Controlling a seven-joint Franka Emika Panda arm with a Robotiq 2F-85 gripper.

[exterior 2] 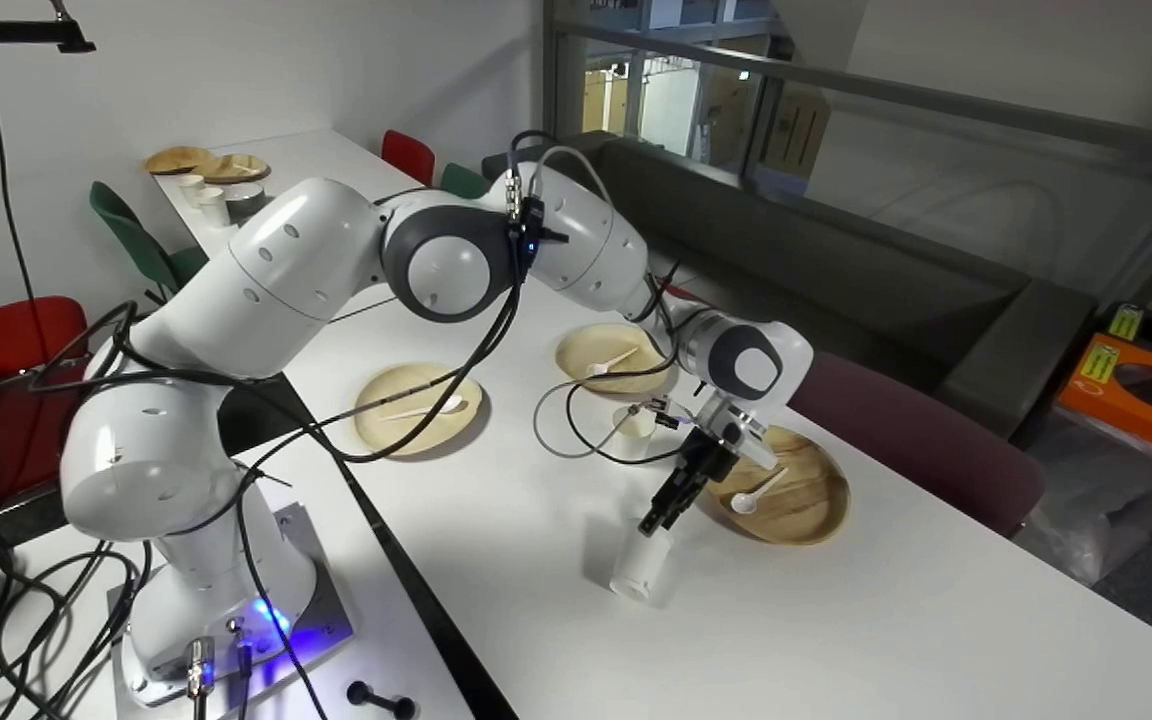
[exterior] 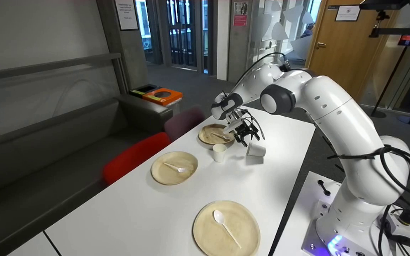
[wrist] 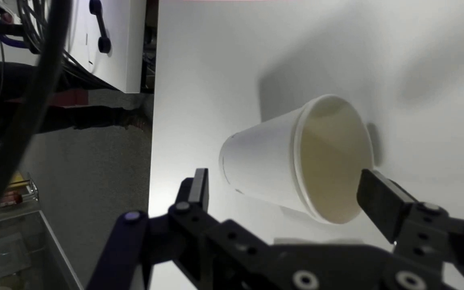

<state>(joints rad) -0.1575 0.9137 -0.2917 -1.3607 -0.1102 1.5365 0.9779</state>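
My gripper (wrist: 283, 172) stands open above the white table (exterior: 276, 185), its fingers on either side of a white paper cup (wrist: 262, 161). The cup is tipped on its side, and its mouth faces the right finger (wrist: 385, 197) in the wrist view. That finger overlaps the rim there; whether it touches I cannot tell. Both exterior views show the tipped cup (exterior: 256, 150) (exterior 2: 639, 572) just beyond the fingertips. An upright white cup (exterior: 219, 153) stands beside it, partly behind cables in an exterior view (exterior 2: 633, 432).
Close to the gripper is a wooden plate (exterior 2: 811, 505) with a white spoon (exterior 2: 744, 503). Two more plates (exterior: 166, 174) (exterior: 208, 231) hold spoons. Chairs (exterior: 137, 153) and a sofa (exterior: 66, 142) line the far side. Loose cables (exterior 2: 536, 420) hang from the arm.
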